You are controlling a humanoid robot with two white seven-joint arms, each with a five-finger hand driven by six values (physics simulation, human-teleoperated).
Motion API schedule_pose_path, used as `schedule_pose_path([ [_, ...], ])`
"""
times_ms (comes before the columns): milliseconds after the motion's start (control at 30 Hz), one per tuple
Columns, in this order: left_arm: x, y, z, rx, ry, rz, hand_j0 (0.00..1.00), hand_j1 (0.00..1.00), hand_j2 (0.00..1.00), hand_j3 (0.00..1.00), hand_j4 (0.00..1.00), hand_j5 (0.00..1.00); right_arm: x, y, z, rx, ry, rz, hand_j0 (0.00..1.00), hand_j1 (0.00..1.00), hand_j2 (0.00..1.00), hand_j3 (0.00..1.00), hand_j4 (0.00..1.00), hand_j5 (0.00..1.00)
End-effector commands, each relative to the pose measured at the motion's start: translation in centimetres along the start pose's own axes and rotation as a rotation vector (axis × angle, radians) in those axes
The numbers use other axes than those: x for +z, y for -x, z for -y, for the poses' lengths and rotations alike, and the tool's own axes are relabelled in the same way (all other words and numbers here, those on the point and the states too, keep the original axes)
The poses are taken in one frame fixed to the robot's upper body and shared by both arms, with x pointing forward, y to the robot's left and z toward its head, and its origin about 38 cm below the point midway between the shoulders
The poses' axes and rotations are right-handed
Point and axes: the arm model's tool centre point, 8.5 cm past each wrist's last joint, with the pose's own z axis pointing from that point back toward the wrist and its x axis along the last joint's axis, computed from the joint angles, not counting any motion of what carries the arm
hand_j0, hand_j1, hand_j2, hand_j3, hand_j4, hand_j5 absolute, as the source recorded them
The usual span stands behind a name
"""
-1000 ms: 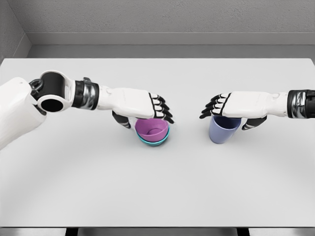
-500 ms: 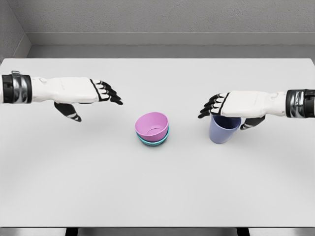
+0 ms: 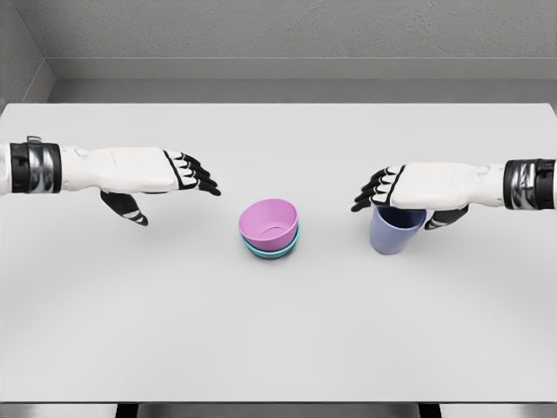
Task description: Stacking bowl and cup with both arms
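— Near the middle of the table (image 3: 278, 348), what do you see?

— A pink bowl (image 3: 269, 221) sitting inside a teal bowl (image 3: 271, 250), so that only the teal rim shows beneath it. The pink one leans a little, its opening turned partly toward the front edge.

— And the cup?

— The blue cup (image 3: 396, 230) stands toward the right edge, apart from the bowls and about level with them. It looks slightly tilted.

— Is anything holding it?

— The right hand (image 3: 416, 190) reaches in from the right edge and lies over the cup's rim. Its fingers point toward the bowls, with the dark fingertips bent down past the rim, and the thumb hangs down behind the cup on the right. Whether it truly grips the cup or merely covers it, I cannot tell.

— What about the other arm?

— The left hand (image 3: 146, 172) comes in from the left edge and hovers above the table, well apart from the bowls. Its fingers are stretched out loosely toward the stack, thumb hanging below, and it holds nothing.
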Motion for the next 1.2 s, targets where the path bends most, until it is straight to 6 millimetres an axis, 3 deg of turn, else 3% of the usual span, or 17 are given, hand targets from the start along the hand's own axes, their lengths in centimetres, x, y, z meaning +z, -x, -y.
schedule_pose_path([
  [0, 0.0, -0.1, 0.0, 0.006, -0.004, 0.003, 1.0, 1.0, 1.0, 1.0, 1.0, 1.0, 0.0, 0.0, 0.0, -0.005, 0.001, 0.001, 0.91, 0.91, 0.91, 0.91, 0.91, 0.91],
  [67, 0.0, -0.1, 0.0, 0.006, -0.003, 0.002, 1.0, 1.0, 1.0, 1.0, 1.0, 1.0, -0.1, -0.1, -0.2, -0.007, -0.005, 0.005, 0.84, 0.84, 0.84, 0.84, 0.84, 0.84],
  [433, 0.0, -0.3, 0.0, 0.002, -0.003, 0.007, 1.0, 1.0, 1.0, 1.0, 1.0, 1.0, -0.2, -0.2, -0.4, -0.009, -0.013, 0.008, 0.86, 0.86, 0.86, 0.86, 0.86, 0.86],
  [500, 0.0, -0.3, 0.0, 0.002, -0.003, 0.007, 1.0, 1.0, 1.0, 1.0, 1.0, 1.0, 0.0, -0.1, -0.2, -0.007, -0.009, 0.005, 0.84, 0.84, 0.84, 0.84, 0.84, 0.84],
  [600, 0.0, -0.2, 0.0, 0.002, -0.002, 0.005, 1.0, 1.0, 1.0, 1.0, 1.0, 1.0, 0.0, 0.0, 0.0, -0.01, -0.001, 0.007, 0.73, 0.73, 0.73, 0.73, 0.73, 0.73],
  [1167, 0.2, -0.2, 0.1, 0.003, 0.0, 0.001, 1.0, 1.0, 1.0, 1.0, 1.0, 1.0, 1.0, 0.6, 1.9, 0.012, 0.049, -0.019, 0.66, 0.66, 0.66, 0.66, 0.66, 0.66],
])
